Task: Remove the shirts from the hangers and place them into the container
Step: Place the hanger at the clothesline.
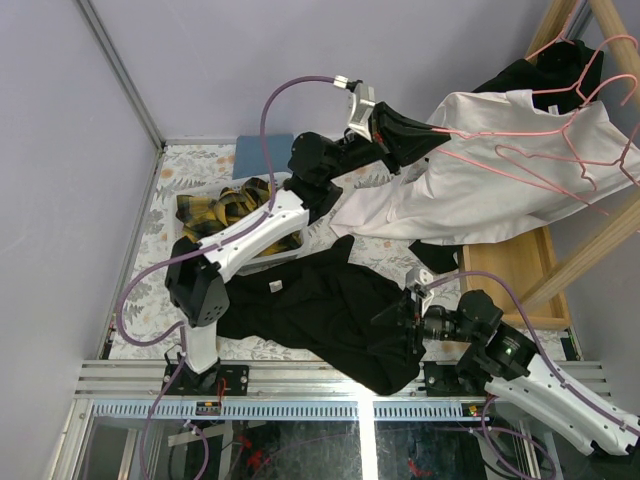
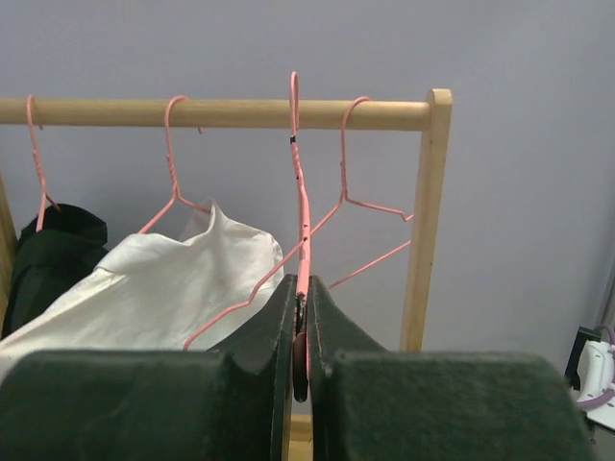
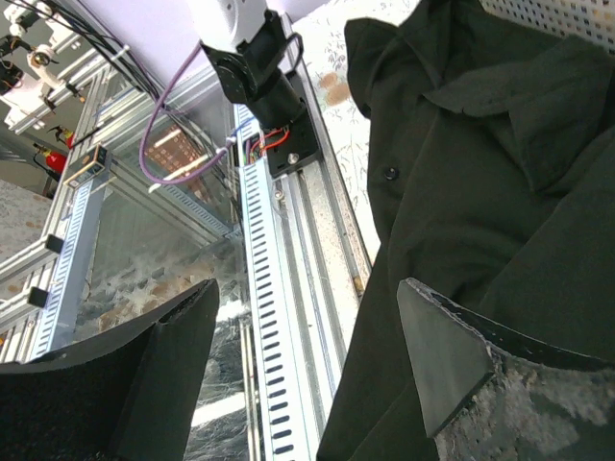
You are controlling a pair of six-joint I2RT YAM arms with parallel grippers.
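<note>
Left arm (image 1: pixel 245 238): white shell, black joints
Right arm (image 1: pixel 545 378): same white-and-black
Cables (image 1: pixel 300 81): purple, looping
Fingers (image 2: pixel 144 403): black, textured

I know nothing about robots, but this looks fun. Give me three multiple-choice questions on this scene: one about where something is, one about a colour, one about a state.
1. Where does the plaid shirt lie?
A) in the white container
B) on the floor
C) on a chair

2. What colour are the wire hangers?
A) blue
B) pink
C) green

3. How is the left gripper?
A) open and empty
B) shut on a black shirt
C) shut on a hanger

Answers:
1 A, it sits bunched inside the basket.
2 B, every wire shows pink.
3 C, the left wrist view shows its jaws pinched on pink wire.
</note>
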